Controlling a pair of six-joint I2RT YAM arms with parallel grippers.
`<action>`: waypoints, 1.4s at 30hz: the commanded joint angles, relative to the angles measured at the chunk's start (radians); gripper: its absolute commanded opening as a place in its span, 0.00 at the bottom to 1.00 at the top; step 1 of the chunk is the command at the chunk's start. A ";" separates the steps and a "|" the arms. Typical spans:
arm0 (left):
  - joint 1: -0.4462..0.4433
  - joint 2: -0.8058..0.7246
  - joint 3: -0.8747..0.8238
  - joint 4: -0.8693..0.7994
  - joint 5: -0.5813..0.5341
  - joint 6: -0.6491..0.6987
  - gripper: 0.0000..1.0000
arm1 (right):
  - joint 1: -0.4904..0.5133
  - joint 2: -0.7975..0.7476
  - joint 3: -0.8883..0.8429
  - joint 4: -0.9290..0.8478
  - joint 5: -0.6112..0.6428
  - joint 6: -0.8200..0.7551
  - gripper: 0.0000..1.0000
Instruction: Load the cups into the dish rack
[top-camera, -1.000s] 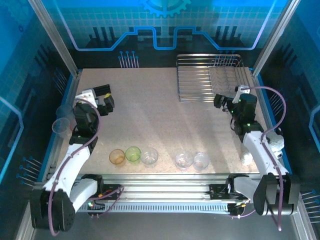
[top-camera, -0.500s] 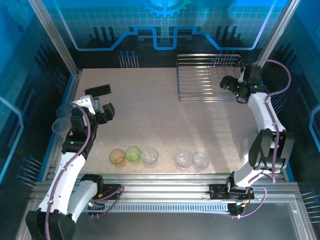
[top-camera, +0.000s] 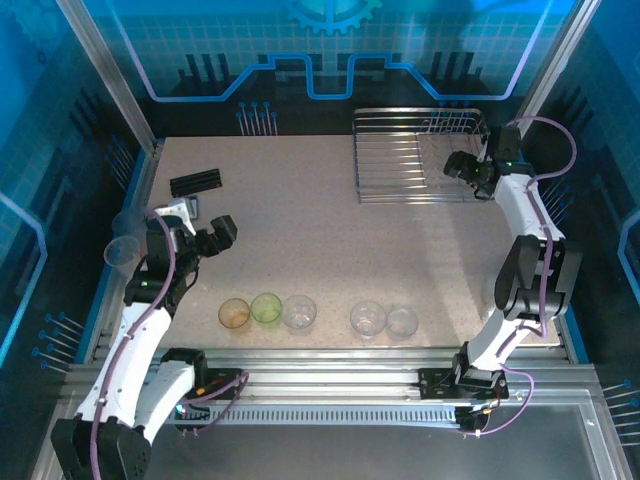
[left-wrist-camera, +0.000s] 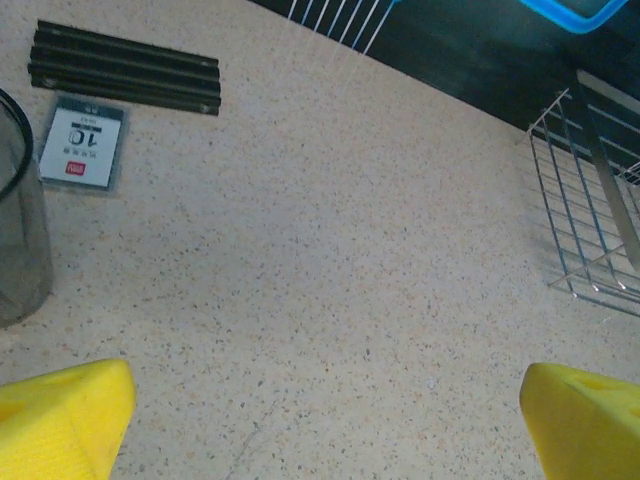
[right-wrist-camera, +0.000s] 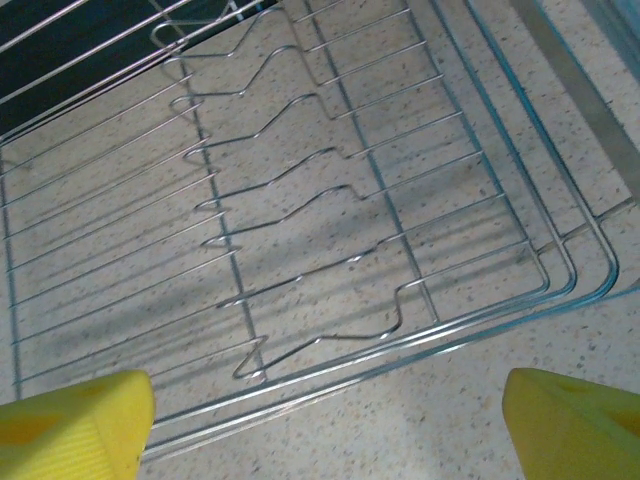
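Note:
Five cups stand in a row near the front edge: orange (top-camera: 234, 314), green (top-camera: 266, 307) and three clear ones (top-camera: 299, 312) (top-camera: 368, 319) (top-camera: 402, 321). Two more cups (top-camera: 121, 250) sit at the left edge, and the smoky grey cup (left-wrist-camera: 15, 220) in the left wrist view is another one, hidden from above by my left arm. The silver wire dish rack (top-camera: 405, 160) lies at the back right with no cup in it. My left gripper (top-camera: 212, 240) (left-wrist-camera: 325, 440) hangs open over bare table. My right gripper (top-camera: 457, 167) (right-wrist-camera: 325, 430) is open above the rack's (right-wrist-camera: 341, 370) right front rim, holding nothing.
A black ridged bar (top-camera: 195, 183) (left-wrist-camera: 125, 70) and a small white card (left-wrist-camera: 82, 147) lie at the back left. The rack's corner (left-wrist-camera: 590, 200) shows far right in the left wrist view. Metal frame rails border the table.
My right arm has moved a little further back at the rack's right end. My left gripper has drawn back from the black bar, toward the front and right.

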 joint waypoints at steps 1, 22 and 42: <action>-0.008 0.031 -0.001 0.034 0.032 -0.010 0.99 | -0.013 0.047 0.013 0.047 0.055 0.019 0.90; -0.016 0.124 -0.001 0.121 0.049 0.021 0.99 | -0.123 0.269 0.142 0.251 0.010 -0.073 0.89; -0.023 0.165 0.009 0.129 0.038 0.055 0.99 | -0.148 0.471 0.370 0.117 0.012 -0.153 0.79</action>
